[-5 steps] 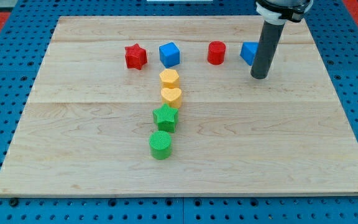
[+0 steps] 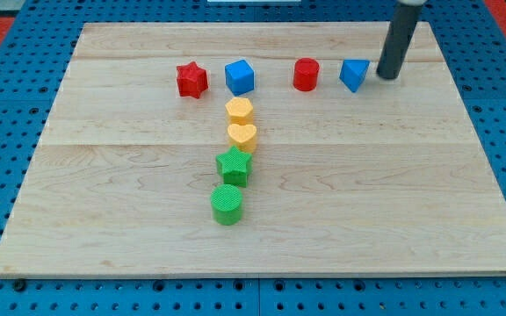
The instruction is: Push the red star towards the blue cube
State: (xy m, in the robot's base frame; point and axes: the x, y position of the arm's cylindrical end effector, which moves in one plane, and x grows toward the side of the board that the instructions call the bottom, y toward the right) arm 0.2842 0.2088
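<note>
The red star lies on the wooden board at the upper left, just left of the blue cube, with a small gap between them. My tip is at the upper right, far from both, right beside a second blue block and to its right.
A red cylinder sits between the blue cube and the second blue block. Below the cube runs a column: yellow hexagon, yellow heart, green star, green cylinder. The board's top edge is close behind the row.
My tip has moved up and to the right, from below-right of the right blue block to beside its right edge. No block has moved.
</note>
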